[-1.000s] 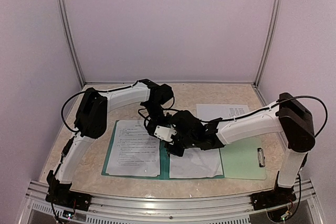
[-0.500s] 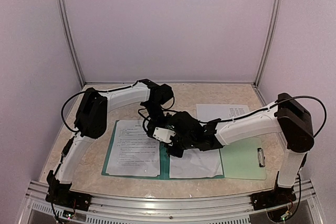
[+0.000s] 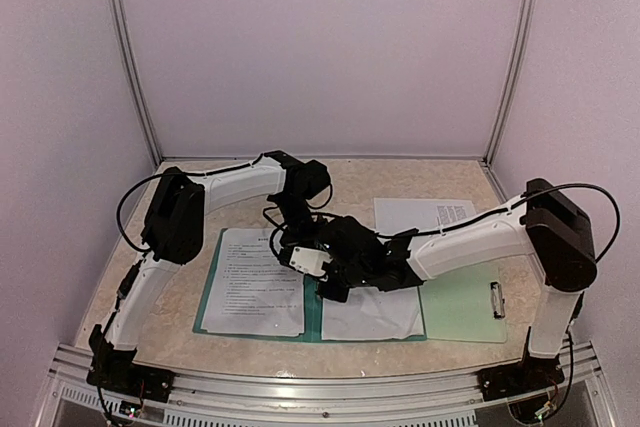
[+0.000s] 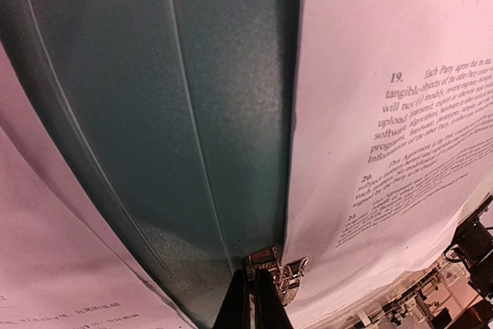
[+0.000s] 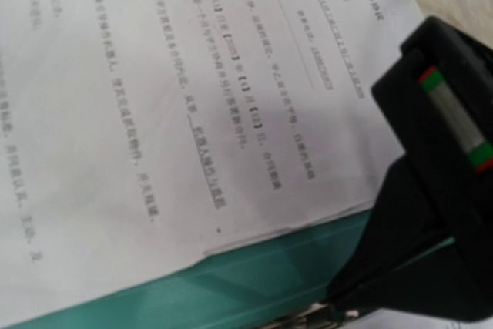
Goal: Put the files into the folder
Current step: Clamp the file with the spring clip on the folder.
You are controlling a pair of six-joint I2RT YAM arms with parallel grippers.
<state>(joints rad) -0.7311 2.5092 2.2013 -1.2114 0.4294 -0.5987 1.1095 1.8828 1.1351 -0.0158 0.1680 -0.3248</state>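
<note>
The folder (image 3: pixel 312 309) lies open and flat on the table, dark teal, with its spine (image 4: pixel 200 113) running down the left wrist view. One of the files (image 3: pixel 255 282) rests on its left half and another (image 3: pixel 372 312) on its right half; a third sheet (image 3: pixel 425 213) lies on the table behind. My left gripper (image 4: pixel 251 302) is shut, tips at the metal clip (image 4: pixel 283 275) by the spine. My right gripper (image 3: pixel 330 285) hangs low over the folder's middle, shut; its fingers stay hidden. In the right wrist view, printed paper (image 5: pixel 154 113) overlaps the teal folder (image 5: pixel 231 283).
A pale mint clipboard (image 3: pixel 462 305) with a metal clip lies right of the folder. The left gripper's black body (image 5: pixel 431 190) fills the right side of the right wrist view. Both hands meet above the folder's centre. White walls enclose the table.
The right wrist has slid a little to the left over the folder's middle, and its jaws have closed. The left arm and the sheets have not moved.
</note>
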